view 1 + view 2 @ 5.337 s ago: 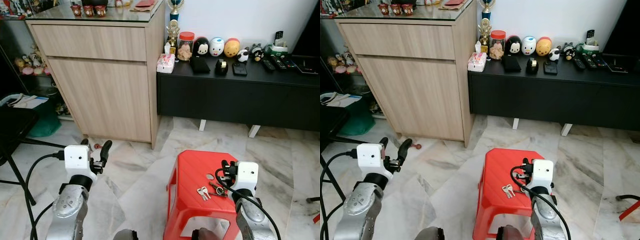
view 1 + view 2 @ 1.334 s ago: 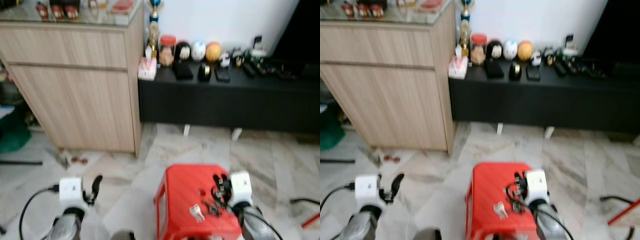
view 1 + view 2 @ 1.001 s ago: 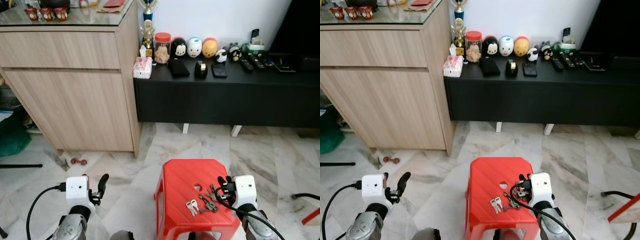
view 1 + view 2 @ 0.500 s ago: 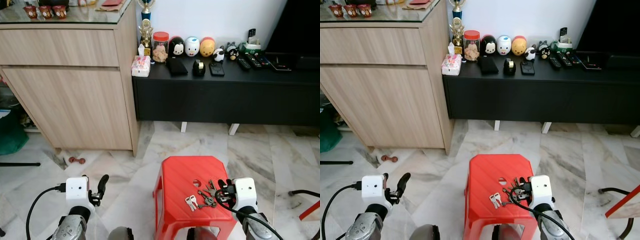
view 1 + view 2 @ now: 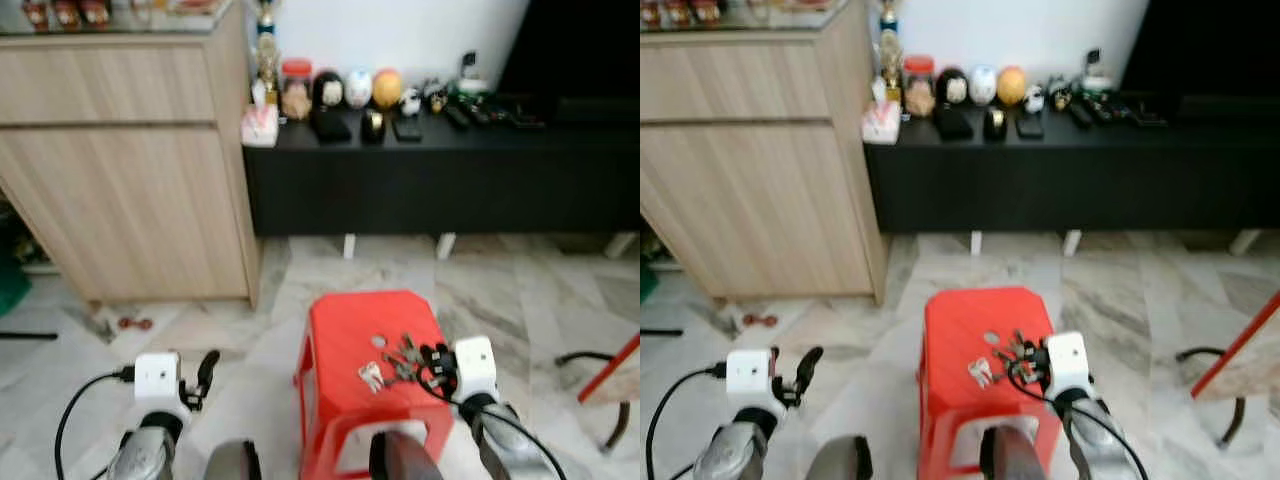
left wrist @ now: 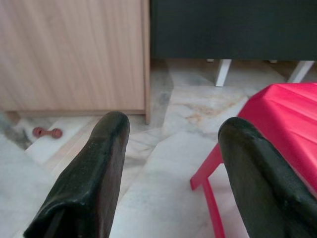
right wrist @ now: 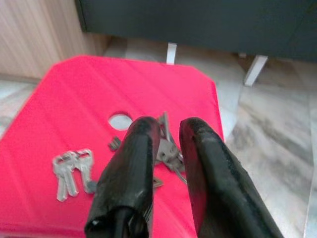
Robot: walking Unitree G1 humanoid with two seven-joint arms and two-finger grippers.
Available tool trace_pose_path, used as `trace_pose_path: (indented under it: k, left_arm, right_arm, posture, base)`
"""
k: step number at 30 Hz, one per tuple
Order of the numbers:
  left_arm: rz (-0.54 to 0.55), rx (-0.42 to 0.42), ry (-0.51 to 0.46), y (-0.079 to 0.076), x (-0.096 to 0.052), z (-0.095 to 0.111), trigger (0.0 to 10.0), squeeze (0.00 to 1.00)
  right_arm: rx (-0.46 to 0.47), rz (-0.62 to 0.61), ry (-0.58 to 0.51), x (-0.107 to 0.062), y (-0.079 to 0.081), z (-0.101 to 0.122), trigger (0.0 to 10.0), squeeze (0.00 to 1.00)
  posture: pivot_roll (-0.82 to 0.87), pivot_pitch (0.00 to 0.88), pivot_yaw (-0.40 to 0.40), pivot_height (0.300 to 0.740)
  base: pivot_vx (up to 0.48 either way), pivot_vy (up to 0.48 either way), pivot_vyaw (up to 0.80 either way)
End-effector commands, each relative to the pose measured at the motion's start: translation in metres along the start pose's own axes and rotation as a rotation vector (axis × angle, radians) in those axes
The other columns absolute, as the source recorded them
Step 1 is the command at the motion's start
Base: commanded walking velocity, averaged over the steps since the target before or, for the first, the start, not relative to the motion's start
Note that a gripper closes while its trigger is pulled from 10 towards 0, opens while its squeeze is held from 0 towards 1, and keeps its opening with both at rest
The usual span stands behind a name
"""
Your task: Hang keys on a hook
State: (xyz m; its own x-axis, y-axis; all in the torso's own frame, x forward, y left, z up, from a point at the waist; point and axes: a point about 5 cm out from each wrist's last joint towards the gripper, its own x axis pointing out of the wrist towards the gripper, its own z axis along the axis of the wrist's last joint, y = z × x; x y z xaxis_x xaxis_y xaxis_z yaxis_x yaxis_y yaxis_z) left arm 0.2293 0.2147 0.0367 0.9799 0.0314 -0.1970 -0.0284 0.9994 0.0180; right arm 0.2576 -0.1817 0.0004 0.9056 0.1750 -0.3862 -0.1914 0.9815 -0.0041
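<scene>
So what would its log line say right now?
right gripper: closing on metal key bunch atop red plastic stool | left gripper: open, idle

A red plastic stool point(image 5: 350, 330) stands low in the middle of the frame on pale marble floor point(image 5: 500, 290). A light wooden cabinet point(image 5: 130, 160) fills the upper left. Right of it runs a long black low cabinet point(image 5: 430, 180), its top lined with small ornaments point(image 5: 345, 90) (blurred), a jar point(image 5: 296, 90) and remote controls point(image 5: 480, 112).
</scene>
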Motion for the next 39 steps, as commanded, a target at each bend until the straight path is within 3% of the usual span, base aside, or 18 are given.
trace_pose_path:
  k: [1, 3, 7, 19, 25, 39]
  left_arm:
    - [-0.008, 0.000, 0.012, -0.002, 0.004, 0.000, 10.0, 0.00]
    - [-0.010, -0.001, 0.004, -0.003, 0.007, 0.002, 10.0, 0.00]
    - [-0.019, 0.001, -0.003, -0.004, 0.011, 0.005, 10.0, 0.00]
    - [-0.014, 0.000, -0.018, -0.005, 0.022, 0.009, 10.0, 0.00]
    - [-0.019, 0.002, -0.019, -0.006, 0.023, 0.009, 10.0, 0.00]
    - [-0.017, 0.006, -0.008, -0.006, 0.023, 0.005, 10.0, 0.00]
  right_arm:
    - [0.032, -0.019, 0.004, 0.005, -0.002, 0.003, 10.0, 0.00]
    - [0.102, -0.050, 0.006, 0.008, -0.005, 0.004, 10.0, 0.00]
    - [0.138, -0.048, 0.005, 0.012, -0.006, 0.006, 10.0, 0.00]
    - [0.092, 0.037, -0.011, 0.020, 0.006, 0.010, 10.0, 0.00]
    - [0.073, 0.039, -0.006, 0.018, 0.006, 0.006, 10.0, 0.00]
    - [0.095, 0.015, 0.009, 0.015, -0.001, 0.001, 10.0, 0.00]
  posture:
    - [-0.03, 0.000, -0.037, 0.600]
    - [-0.03, 0.000, -0.035, 0.600]
    - [-0.04, 0.000, -0.032, 0.600]
    - [-0.03, 0.000, -0.037, 0.600]
    - [-0.03, 0.000, -0.033, 0.600]
    - [-0.03, 0.000, -0.041, 0.600]
  base:
    - [0.000, 0.000, 0.00]
    - [0.000, 0.000, 0.00]
    - [0.000, 0.000, 0.00]
    - [0.000, 0.000, 0.00]
    - [0.000, 0.000, 0.64]
    - [0.221, 0.000, 0.00]
